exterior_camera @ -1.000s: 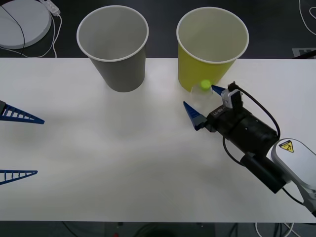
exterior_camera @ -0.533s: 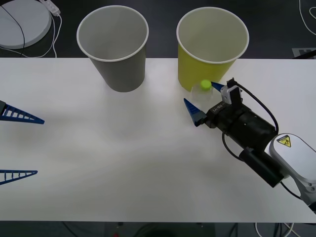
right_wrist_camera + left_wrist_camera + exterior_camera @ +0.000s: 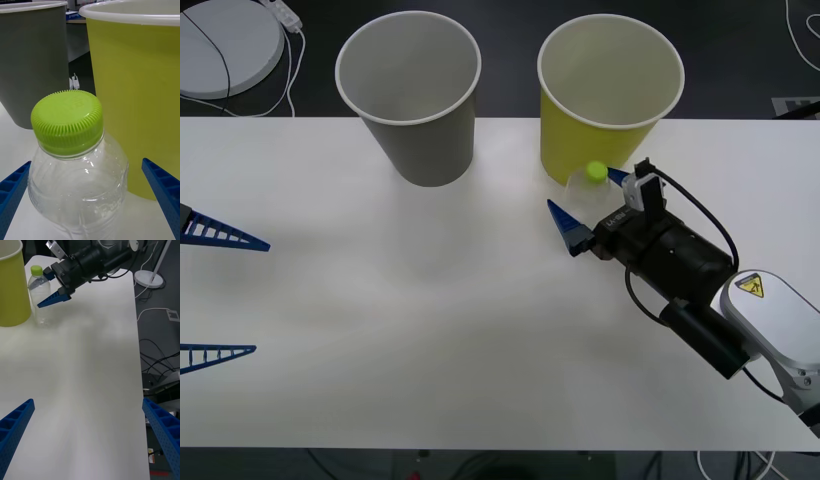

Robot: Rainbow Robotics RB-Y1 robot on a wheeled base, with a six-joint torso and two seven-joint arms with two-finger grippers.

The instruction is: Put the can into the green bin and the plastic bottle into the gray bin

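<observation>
The plastic bottle (image 3: pixel 587 190), clear with a lime-green cap (image 3: pixel 68 122), stands upright on the white table just in front of the green bin (image 3: pixel 610 95). My right gripper (image 3: pixel 592 200) is open and straddles the bottle, one blue finger (image 3: pixel 12 189) on each side, not touching it. In the left wrist view the bottle (image 3: pixel 39 296) sits beside the green bin (image 3: pixel 11 285) with the right gripper (image 3: pixel 42 288) around it. The gray bin (image 3: pixel 408 95) stands upright to the left of the green one. My left gripper (image 3: pixel 210 295) hangs open at the table's left edge. The can is out of view.
A round white base (image 3: pixel 225 40) with a cable lies on the floor beyond the table's far left corner. Both bins stand at the far edge of the table (image 3: pixel 430 330). A white lamp foot (image 3: pixel 149 277) and cables lie on the floor off the table's side.
My right gripper has crept a little forward and left toward the green bin, so its fingers reach farther past the bottle. The left arm and both bins have not moved.
</observation>
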